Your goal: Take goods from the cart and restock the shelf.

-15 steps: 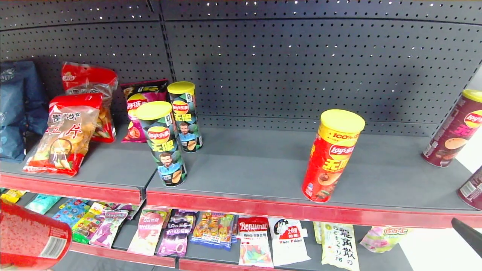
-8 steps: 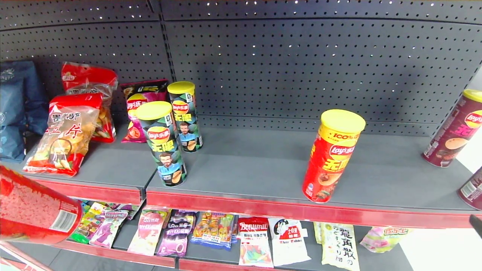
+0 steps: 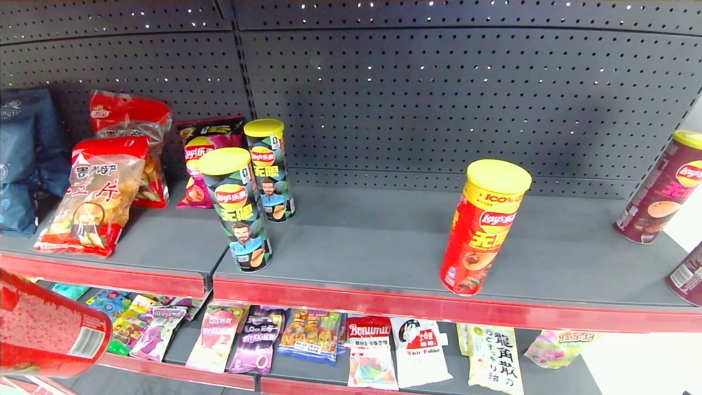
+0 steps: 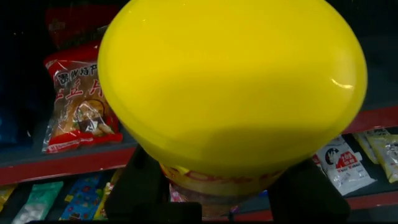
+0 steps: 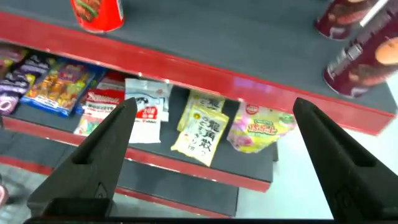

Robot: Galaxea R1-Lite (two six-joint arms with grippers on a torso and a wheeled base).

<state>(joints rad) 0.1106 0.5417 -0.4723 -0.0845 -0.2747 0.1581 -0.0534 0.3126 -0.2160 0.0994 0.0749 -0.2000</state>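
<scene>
Red chip can (image 3: 46, 329), clamped in the left gripper (image 4: 227, 193) low at the left, below the front lip of the upper shelf (image 3: 384, 247), should be raised over that lip, uprighted and set down beside the standing red can (image 3: 482, 230), while the right gripper (image 5: 211, 155) hangs open.

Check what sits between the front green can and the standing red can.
Nothing. In the head view the shelf is bare from the front green can to the standing red can.

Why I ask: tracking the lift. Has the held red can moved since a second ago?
Yes. The red can rose toward the upper shelf's red front edge, then dipped slightly below it.
</scene>
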